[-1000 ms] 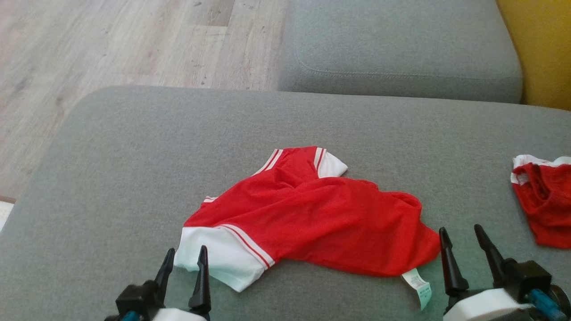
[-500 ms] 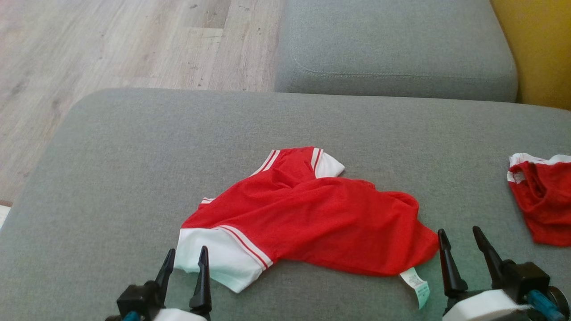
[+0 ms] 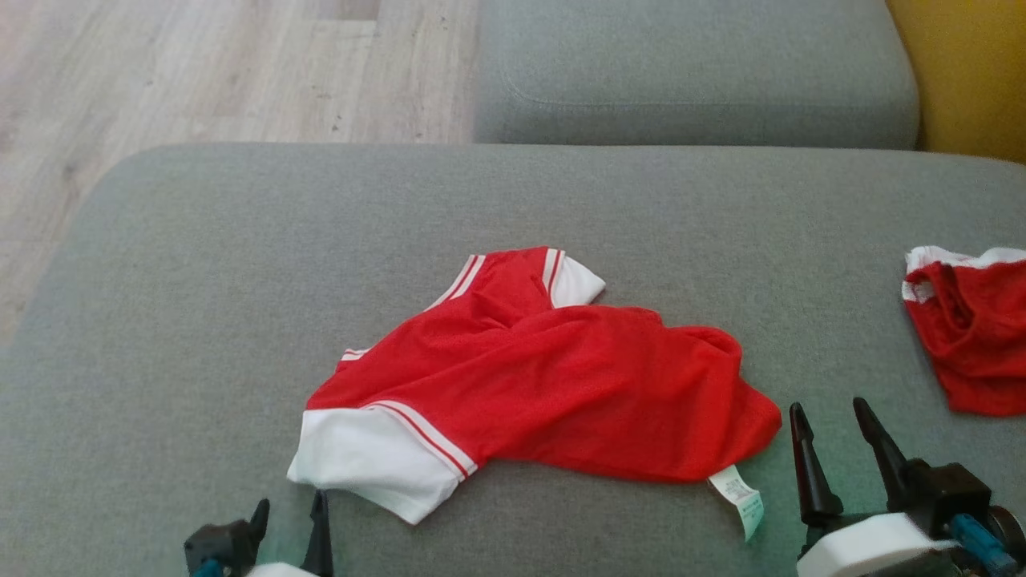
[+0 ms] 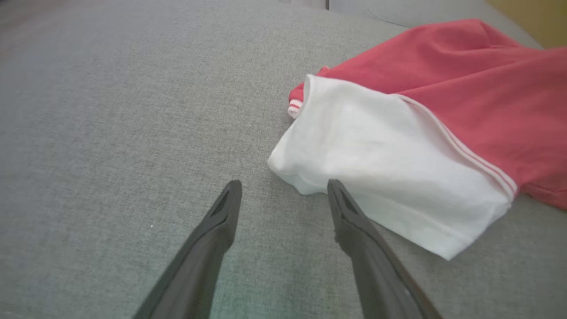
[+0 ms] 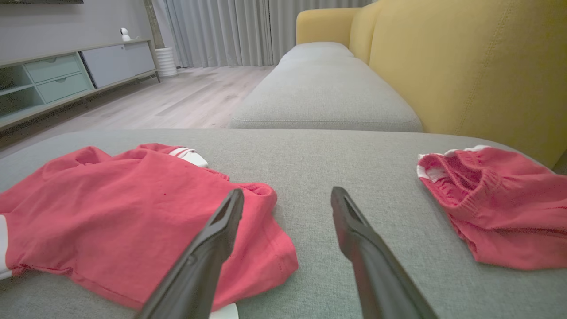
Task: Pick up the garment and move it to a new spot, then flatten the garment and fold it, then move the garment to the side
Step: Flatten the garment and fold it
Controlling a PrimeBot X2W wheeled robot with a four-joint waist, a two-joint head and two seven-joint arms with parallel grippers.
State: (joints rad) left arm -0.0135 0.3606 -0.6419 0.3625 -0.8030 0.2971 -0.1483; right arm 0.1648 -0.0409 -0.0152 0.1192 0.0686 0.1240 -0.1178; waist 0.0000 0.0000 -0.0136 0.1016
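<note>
On the grey cushion [image 3: 200,264], about at its middle, the garment [image 3: 561,377] lies loose and rumpled: a red shirt with one white sleeve [image 4: 381,177] spread toward you and the other sleeve bunched on its far side. Judge yourself at or near the start. Nothing is lifted, the cloth is neither flattened nor folded, and it has not gone to the side. Whether this spot is already the new one, you cannot tell from here, so treat all of it as left to do: the move, the smoothing, the fold and the set-aside.

Your left fingers [image 4: 212,248] stand spread wide and empty, just off the near-left corner of the garment. The cuff corner of the white sleeve lies just ahead of one fingertip, close to it and perhaps brushing it, while the other tip has only bare cushion before it. No cloth sits between the two.

Your right fingers [image 5: 210,248] are likewise parted and hold nothing. They sit at the garment's near-right corner, with the red hem under or just ahead of one tip and bare cushion ahead of the other. The care label [image 3: 737,497] pokes out from the hem there, between the garment and those fingers.

A second red piece [image 3: 970,328] lies well apart from the garment, on its right; leave it be.
</note>
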